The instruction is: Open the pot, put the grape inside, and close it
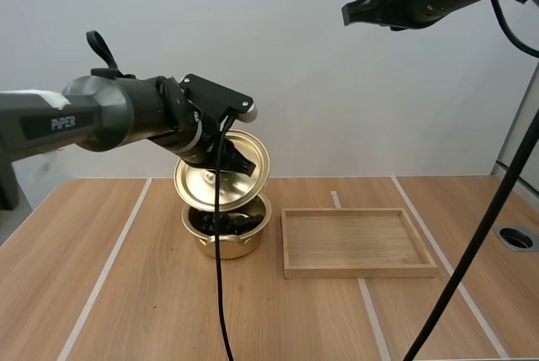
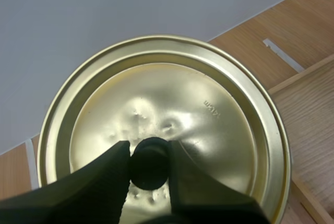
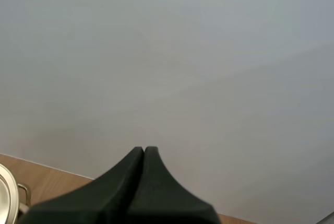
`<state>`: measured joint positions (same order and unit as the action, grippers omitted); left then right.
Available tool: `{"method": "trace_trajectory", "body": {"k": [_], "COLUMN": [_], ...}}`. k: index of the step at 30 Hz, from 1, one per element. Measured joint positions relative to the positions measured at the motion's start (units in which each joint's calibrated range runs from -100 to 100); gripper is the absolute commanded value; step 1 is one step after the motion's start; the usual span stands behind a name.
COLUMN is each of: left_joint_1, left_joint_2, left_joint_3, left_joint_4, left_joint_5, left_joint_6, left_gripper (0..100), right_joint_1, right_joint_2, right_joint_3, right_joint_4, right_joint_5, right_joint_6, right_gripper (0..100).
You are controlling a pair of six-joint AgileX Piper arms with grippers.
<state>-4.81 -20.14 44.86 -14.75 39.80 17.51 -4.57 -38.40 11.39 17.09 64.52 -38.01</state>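
Observation:
A gold pot (image 1: 226,236) stands on the table left of the wooden tray, with dark grapes (image 1: 224,220) inside it. My left gripper (image 1: 238,161) holds the gold lid (image 1: 221,174) tilted just above the pot's rim, its top facing the camera. In the left wrist view the fingers (image 2: 109,174) pinch the lid's black knob (image 2: 150,163) against the lid (image 2: 209,109). My right gripper (image 1: 347,13) hangs high above the table at the upper right, shut, its fingers lying together as one dark wedge (image 3: 144,152).
An empty wooden tray (image 1: 357,241) lies to the right of the pot. A round grommet hole (image 1: 515,237) sits at the table's right edge. Bare wood lies in front of the pot and at the left.

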Motion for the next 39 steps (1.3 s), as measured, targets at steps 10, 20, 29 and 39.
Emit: {"method": "trace_trajectory", "body": {"k": [10,20,29,39], "left_joint_1": [0.0,0.0,0.0,0.0], "left_joint_2": [6.5,11.6,12.6,12.9], "left_joint_3": [0.0,0.0,0.0,0.0], "left_joint_4": [1.2,1.7,1.7,1.8], "left_joint_5": [1.4,0.9,0.5,-0.9], "left_joint_6": [0.0,0.0,0.9,1.9], "left_gripper": [0,0,0,0], "right_joint_1": [0.0,0.0,0.0,0.0], "right_joint_2": [0.0,0.0,0.0,0.0], "right_joint_3": [0.0,0.0,0.0,0.0], "right_joint_4": [0.0,0.0,0.0,2.0], "right_joint_5": [0.5,0.5,0.5,0.9], "right_joint_6": [0.0,0.0,0.0,0.0], "right_gripper": [0,0,0,0]}}
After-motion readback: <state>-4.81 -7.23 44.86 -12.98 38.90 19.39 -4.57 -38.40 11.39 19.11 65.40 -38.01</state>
